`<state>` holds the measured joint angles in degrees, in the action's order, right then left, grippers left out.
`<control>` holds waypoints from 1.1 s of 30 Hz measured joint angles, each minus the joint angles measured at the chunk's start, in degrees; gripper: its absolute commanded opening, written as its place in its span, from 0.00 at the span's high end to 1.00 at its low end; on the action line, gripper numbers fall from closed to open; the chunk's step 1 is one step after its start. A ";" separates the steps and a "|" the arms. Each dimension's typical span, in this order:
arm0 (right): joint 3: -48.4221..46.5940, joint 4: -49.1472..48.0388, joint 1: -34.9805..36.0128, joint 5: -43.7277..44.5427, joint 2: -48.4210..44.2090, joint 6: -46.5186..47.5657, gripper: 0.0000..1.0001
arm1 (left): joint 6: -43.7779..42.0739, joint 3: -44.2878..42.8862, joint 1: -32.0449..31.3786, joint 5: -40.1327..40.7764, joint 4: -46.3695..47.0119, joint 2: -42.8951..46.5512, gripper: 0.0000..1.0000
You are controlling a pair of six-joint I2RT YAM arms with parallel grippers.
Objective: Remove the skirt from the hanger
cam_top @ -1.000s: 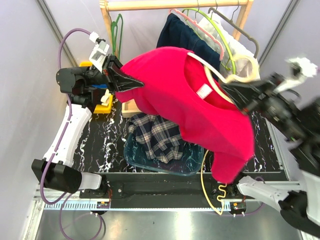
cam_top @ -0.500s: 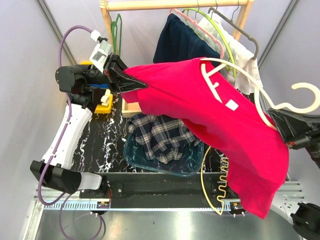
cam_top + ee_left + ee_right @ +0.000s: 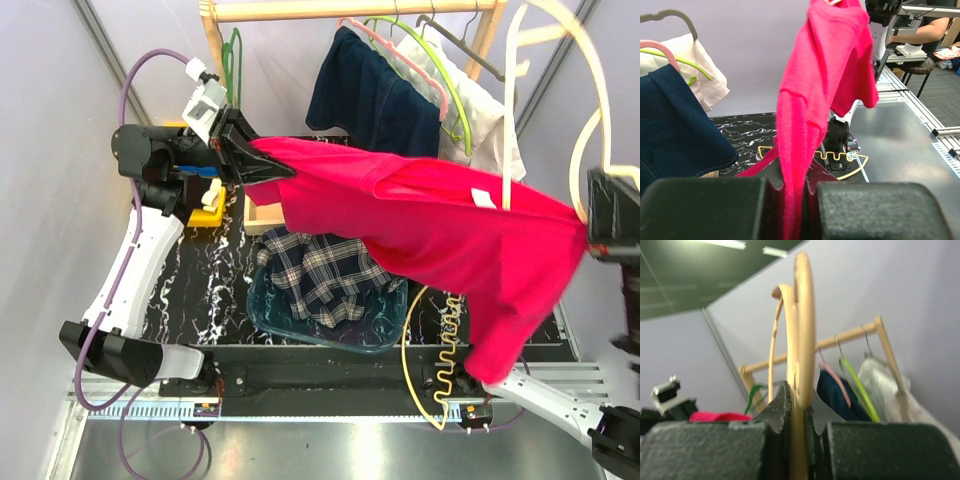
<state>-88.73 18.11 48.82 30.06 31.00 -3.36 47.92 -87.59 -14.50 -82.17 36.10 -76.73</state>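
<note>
The dark navy skirt [image 3: 370, 95] hangs on the pale pink hanger [image 3: 385, 45] on the wooden rail, away from both grippers. It also shows in the left wrist view [image 3: 675, 130] and the right wrist view [image 3: 832, 395]. My left gripper [image 3: 275, 170] is shut on a fold of a red T-shirt [image 3: 440, 220], seen between its jaws [image 3: 795, 185]. My right gripper [image 3: 600, 225] is shut on a cream hanger [image 3: 510, 110] and holds it upright at the far right [image 3: 797, 395]. The red shirt stretches from the left gripper across to the right gripper.
A blue-white plaid shirt [image 3: 320, 270] lies in a dark bin [image 3: 265, 315] under the red shirt. The rail [image 3: 350, 8] also carries a lime hanger [image 3: 440, 75], a grey hanger [image 3: 465, 50] and a white garment [image 3: 490, 110]. A green wire hanger [image 3: 235, 60] hangs at the left.
My right gripper has swung right and raised the cream hanger, which still reaches into the red shirt's collar. The shirt now stretches flatter to the right. The left gripper has barely moved.
</note>
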 measured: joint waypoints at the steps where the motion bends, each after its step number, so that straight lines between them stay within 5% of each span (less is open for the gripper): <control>1: 1.46 -3.63 0.00 0.59 0.44 1.95 1.00 | -0.22 -0.39 0.00 0.00 -0.50 -0.04 0.91; 5: 9.09 -26.36 -0.02 -0.20 5.86 10.34 1.00 | -2.49 -4.31 -0.76 0.09 -4.63 -0.81 0.88; 9: 4.81 -39.06 -0.11 -6.58 21.59 11.47 1.00 | -5.70 -9.68 -5.77 0.46 -9.66 -3.13 0.87; 15: -1.31 -43.45 -0.09 -18.23 40.87 9.86 1.00 | -9.77 -11.06 -16.02 0.72 -14.53 -6.34 0.88; 20: -5.05 -42.32 -0.07 -20.74 43.50 12.85 1.00 | -10.73 -4.85 -17.73 0.20 -15.47 -6.27 0.89; 24: -7.85 -41.33 -0.07 -19.58 38.73 21.88 1.00 | -10.75 -1.01 -11.21 -0.44 -16.37 -5.16 0.89; 28: -6.71 -42.18 -0.07 -14.23 28.74 31.52 1.00 | -6.84 -1.03 2.89 -1.73 -13.00 -3.76 0.89; 33: 4.31 -48.96 -0.09 -1.20 10.93 39.60 1.00 | 1.64 -10.21 18.14 -2.73 -3.89 -3.63 0.90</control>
<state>-84.42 -30.85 48.73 28.86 41.93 36.25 49.56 -97.80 3.64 -84.90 32.21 -80.36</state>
